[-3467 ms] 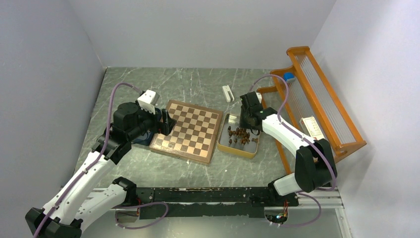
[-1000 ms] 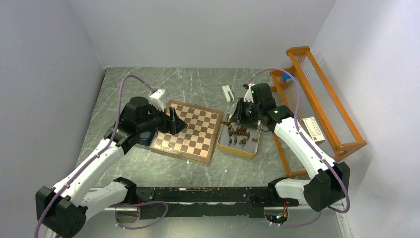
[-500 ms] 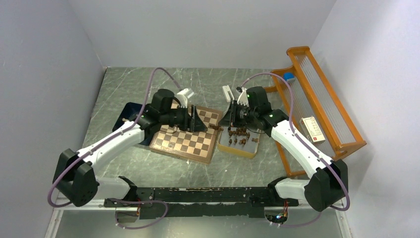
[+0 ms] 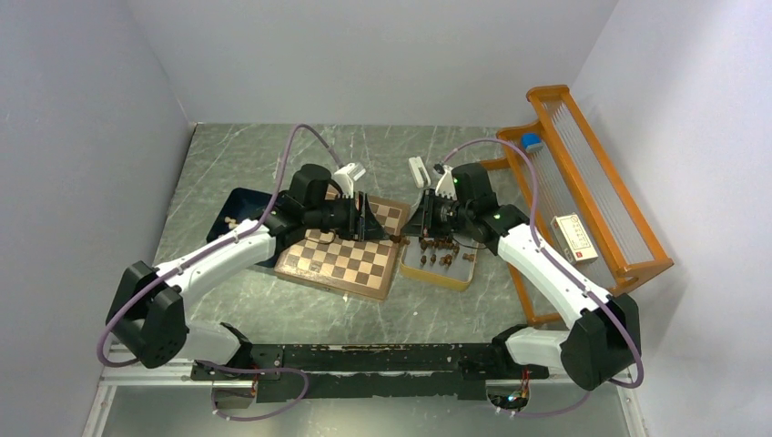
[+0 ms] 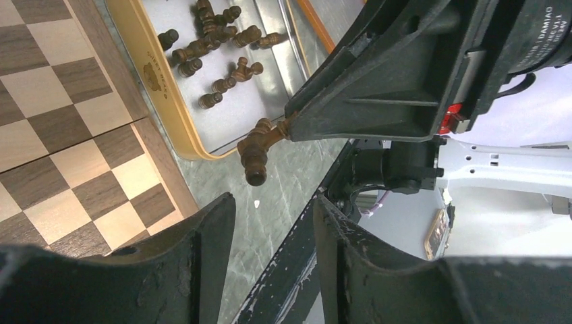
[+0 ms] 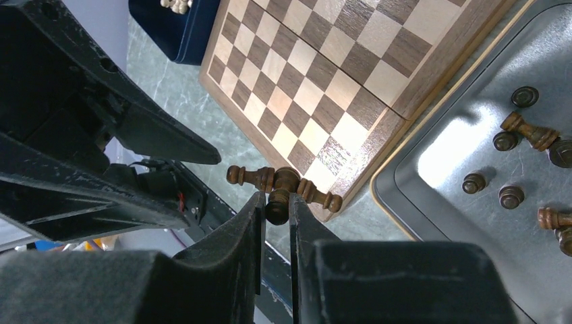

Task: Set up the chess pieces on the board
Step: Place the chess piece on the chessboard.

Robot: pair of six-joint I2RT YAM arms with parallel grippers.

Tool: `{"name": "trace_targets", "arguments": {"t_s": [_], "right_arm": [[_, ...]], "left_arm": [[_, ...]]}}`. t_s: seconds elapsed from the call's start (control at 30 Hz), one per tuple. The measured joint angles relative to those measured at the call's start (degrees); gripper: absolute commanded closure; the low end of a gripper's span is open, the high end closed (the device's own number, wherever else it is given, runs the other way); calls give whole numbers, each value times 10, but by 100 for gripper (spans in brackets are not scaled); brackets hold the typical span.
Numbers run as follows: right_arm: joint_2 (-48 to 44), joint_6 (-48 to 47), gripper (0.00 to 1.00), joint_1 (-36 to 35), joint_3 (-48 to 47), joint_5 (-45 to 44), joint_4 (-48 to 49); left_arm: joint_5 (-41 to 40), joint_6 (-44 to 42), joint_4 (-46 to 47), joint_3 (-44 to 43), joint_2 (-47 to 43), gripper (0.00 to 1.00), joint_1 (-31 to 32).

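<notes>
The board [image 4: 341,250] lies mid-table, and none of the chess pieces that I can see stand on it. Dark brown chess pieces [image 4: 441,246] lie loose in the yellow-rimmed tray [image 4: 437,283] to its right. My right gripper [image 6: 276,199] is shut on a small bunch of pieces [image 6: 283,179], which hangs above the gap between the board's right edge and the tray. The left gripper [image 5: 273,202] faces it with its jaws apart and nothing between them. The held bunch [image 5: 260,145] hangs just beyond the left fingertips without touching them. From above, both grippers [image 4: 378,226] [image 4: 407,228] nearly meet.
A navy tray [image 4: 228,214] holding pale pieces sits left of the board. An orange rack [image 4: 583,182] with a small box [image 4: 573,235] lines the right wall. A white clip [image 4: 418,170] lies behind the yellow tray. The rail [image 4: 364,360] runs along the near edge.
The left arm swung right across the board to meet the right gripper, and its jaws narrowed. The right gripper rose from the tray with pieces and shifted left to the board's edge.
</notes>
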State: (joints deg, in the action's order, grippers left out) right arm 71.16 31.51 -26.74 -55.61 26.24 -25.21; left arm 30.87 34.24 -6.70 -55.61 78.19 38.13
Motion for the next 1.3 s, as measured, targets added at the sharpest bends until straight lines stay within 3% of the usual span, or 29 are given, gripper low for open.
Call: {"name": "trace_targets", "arguments": {"t_s": [0.17,0.57,0.9,1.17,1.3], "right_arm": [[-10,0,100,0,7,0,2],[-17,5,100,0,25,2,14],[-17,7,100,0,28,1,19],[-17,7,100,0,28,1,19],[-17,7,100,0,28,1,19]], "left_arm": [[-5,3,1,0,11,47,4],[0,30,53,6,36,56,6],[5,37,65,11,57,53,6],[8,41,66,13,61,65,6],[10,46,69,16,62,79,7]]}}
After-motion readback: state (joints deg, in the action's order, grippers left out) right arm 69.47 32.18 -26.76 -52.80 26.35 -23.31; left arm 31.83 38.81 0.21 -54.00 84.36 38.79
